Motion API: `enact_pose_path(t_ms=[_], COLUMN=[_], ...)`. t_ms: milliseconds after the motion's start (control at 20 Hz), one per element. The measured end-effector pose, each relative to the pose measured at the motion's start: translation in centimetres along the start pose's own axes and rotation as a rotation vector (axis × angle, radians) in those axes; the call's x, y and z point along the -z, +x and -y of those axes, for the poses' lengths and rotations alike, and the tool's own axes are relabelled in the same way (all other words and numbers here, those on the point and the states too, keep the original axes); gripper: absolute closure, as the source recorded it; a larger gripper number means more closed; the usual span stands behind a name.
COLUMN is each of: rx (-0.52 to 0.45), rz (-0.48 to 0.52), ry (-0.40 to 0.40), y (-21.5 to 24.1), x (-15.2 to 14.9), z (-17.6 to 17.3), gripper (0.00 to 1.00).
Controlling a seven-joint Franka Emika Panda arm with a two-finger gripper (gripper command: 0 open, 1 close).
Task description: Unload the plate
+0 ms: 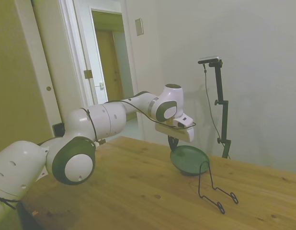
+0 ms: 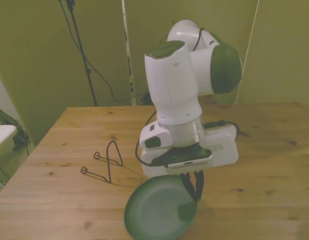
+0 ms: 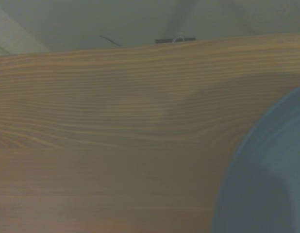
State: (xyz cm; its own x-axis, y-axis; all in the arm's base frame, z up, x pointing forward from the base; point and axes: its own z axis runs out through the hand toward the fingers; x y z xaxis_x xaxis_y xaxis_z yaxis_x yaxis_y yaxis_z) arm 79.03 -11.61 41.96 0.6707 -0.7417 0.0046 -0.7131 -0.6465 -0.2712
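White arm bent low over table (image 2: 254,150), end effector (image 2: 193,186) pinching green plate (image 2: 157,210) rim, plate slightly tilted.

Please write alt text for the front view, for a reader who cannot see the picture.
A white robot arm's gripper holds a round dark green plate by its rim, low over the wooden table near the front edge, its face tilted up. A thin black wire stand sits empty on the table, apart from the plate, toward the front view's left.
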Motion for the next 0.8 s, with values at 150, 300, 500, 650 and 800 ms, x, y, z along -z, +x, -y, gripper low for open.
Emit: enact_pose_path(t_ms=[150, 300, 500, 650, 800], rx=[0.001, 0.002, 0.001, -0.001, -0.002], rz=[-0.003, -0.008, -0.009, -0.012, -0.021], ry=[0.001, 0.004, 0.005, 0.006, 0.013], y=[0.1, 0.2, 0.2, 0.3, 0.6], x=[0.7, 1.1, 1.1, 1.3, 2.5], z=[-0.1, 0.0, 0.0, -0.2, -0.3], gripper=[0.00, 0.00, 0.00, 0.00, 0.00])
